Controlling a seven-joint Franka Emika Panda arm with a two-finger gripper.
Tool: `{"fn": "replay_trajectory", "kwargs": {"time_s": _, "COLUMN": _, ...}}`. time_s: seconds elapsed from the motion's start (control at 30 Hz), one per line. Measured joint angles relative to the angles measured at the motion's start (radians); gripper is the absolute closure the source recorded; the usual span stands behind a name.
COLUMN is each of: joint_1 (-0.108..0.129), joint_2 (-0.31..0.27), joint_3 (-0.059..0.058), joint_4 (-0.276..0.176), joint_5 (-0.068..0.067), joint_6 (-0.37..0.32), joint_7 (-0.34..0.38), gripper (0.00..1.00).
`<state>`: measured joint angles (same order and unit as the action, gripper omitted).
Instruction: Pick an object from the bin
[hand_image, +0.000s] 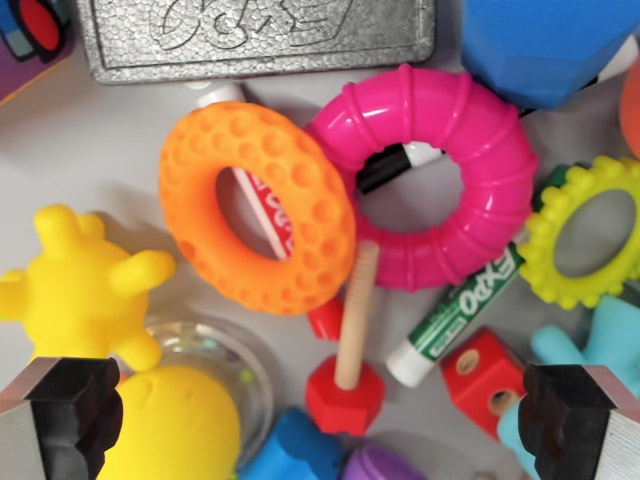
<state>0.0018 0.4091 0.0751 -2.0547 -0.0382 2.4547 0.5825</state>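
Observation:
I look straight down into a bin full of toys. An orange dimpled ring (258, 208) lies at the centre, overlapping a pink ribbed ring (432, 178). Below them stands a wooden screw in a red hex nut (346, 392), and a green Expo marker (455, 317) lies slanted under the pink ring. My gripper (318, 425) is open, its two black fingertips (66, 420) at the bottom corners, above the toys and touching none. The left one is over a yellow knobbed toy (82, 290) and a yellow ball (170, 425).
A grey foam block (255, 35) lies at the top, a blue foam shape (545, 45) at top right. A yellow-green spiked ring (590, 232) is at the right, with a red block (482, 372) and light blue toy (590, 345) below. A red marker (262, 205) passes under the orange ring.

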Motion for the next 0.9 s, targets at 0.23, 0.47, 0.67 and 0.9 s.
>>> {"fn": "replay_trajectory", "kwargs": {"time_s": 0.23, "joint_1": 0.001, "joint_2": 0.057, "joint_3": -0.002, "joint_4": -0.001, "joint_5": -0.007, "joint_6": 0.058, "joint_7": 0.000, "gripper": 0.00}}
{"fn": "replay_trajectory", "kwargs": {"time_s": 0.47, "joint_1": 0.007, "joint_2": 0.114, "joint_3": -0.009, "joint_4": 0.003, "joint_5": -0.011, "joint_6": 0.110, "joint_7": 0.002, "gripper": 0.00}}
{"fn": "replay_trajectory", "kwargs": {"time_s": 0.67, "joint_1": 0.013, "joint_2": 0.161, "joint_3": -0.015, "joint_4": 0.012, "joint_5": -0.012, "joint_6": 0.148, "joint_7": 0.002, "gripper": 0.00}}
{"fn": "replay_trajectory", "kwargs": {"time_s": 0.9, "joint_1": 0.020, "joint_2": 0.209, "joint_3": -0.023, "joint_4": 0.024, "joint_5": -0.012, "joint_6": 0.184, "joint_7": 0.002, "gripper": 0.00}}
